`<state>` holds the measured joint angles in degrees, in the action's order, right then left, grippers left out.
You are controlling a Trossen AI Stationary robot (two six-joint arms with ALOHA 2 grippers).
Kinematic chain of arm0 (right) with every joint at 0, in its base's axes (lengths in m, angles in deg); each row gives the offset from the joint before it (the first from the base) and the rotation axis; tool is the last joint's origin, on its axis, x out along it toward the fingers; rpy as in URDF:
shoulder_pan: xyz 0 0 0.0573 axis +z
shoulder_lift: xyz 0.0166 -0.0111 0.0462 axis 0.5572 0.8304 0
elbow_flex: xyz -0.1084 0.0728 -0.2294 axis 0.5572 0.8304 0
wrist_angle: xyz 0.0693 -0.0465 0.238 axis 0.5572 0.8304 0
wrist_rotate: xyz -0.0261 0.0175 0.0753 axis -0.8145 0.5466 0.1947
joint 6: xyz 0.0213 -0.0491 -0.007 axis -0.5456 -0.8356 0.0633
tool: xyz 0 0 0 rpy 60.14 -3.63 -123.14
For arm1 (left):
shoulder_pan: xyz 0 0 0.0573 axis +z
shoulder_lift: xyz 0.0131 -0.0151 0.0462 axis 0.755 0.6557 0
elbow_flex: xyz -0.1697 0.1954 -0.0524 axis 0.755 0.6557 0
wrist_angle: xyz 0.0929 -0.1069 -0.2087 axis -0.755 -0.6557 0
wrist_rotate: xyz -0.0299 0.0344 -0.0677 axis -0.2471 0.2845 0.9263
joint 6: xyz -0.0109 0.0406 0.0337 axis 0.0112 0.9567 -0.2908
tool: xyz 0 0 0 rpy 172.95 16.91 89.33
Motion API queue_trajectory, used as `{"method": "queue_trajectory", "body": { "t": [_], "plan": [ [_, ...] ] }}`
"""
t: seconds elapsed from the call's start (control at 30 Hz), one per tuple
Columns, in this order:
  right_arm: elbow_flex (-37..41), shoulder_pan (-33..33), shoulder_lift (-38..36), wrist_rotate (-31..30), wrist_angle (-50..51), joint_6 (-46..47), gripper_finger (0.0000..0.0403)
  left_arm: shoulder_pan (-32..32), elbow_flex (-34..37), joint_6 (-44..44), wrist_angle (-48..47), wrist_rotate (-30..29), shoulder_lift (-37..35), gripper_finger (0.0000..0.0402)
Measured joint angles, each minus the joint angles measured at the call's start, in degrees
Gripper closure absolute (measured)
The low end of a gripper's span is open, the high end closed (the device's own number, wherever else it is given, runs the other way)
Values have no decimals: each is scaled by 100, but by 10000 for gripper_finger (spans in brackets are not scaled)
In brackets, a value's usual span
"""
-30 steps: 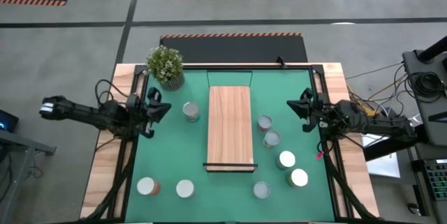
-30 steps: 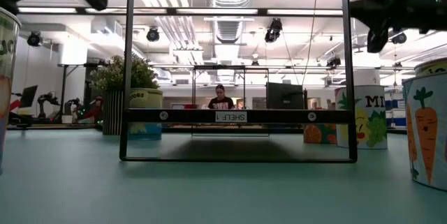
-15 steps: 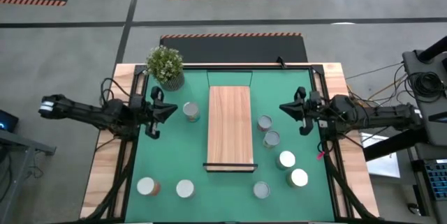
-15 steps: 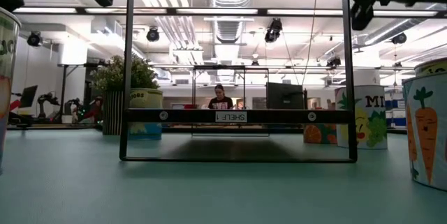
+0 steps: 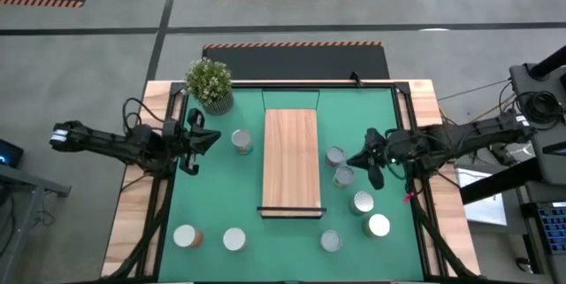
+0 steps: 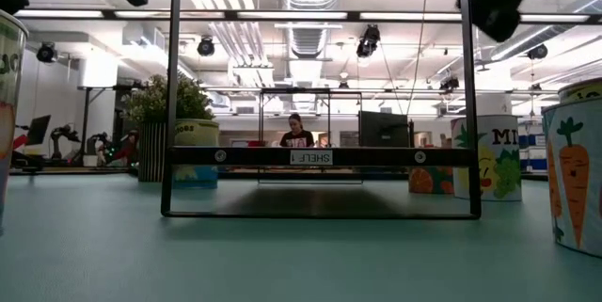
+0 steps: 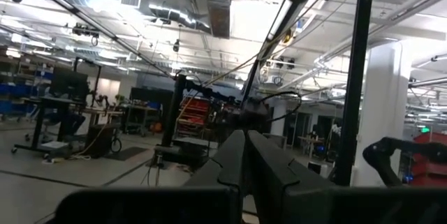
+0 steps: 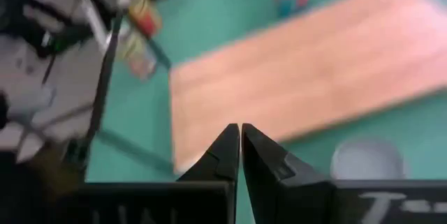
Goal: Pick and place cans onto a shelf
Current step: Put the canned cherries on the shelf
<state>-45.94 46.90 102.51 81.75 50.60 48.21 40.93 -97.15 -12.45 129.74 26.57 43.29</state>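
Both grippers closed; right gripper [image 5: 354, 162] above cans [image 5: 339, 165]; left gripper [image 5: 212, 139] at mat edge.

left arm stretched in from the left edge of the high view, left gripper [image 5: 212, 137] at mid-left, fingers pressed together, pointing right. right arm reaching in from the right edge, angled slightly down-left, right gripper [image 5: 354, 161] just right of centre, fingers [image 8: 230, 155] closed tight, nothing held.
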Motion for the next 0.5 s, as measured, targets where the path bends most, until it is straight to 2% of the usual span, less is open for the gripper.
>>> {"method": "queue_trajectory", "body": {
  "t": [0.33,0.5],
  "plan": [
    [-953,931,666,12,2707,2214,394,0,4,0,-4,0,80,402],
    [-989,1302,875,-17,3202,3009,394,0,4,0,-4,0,80,402]
  ]
}}
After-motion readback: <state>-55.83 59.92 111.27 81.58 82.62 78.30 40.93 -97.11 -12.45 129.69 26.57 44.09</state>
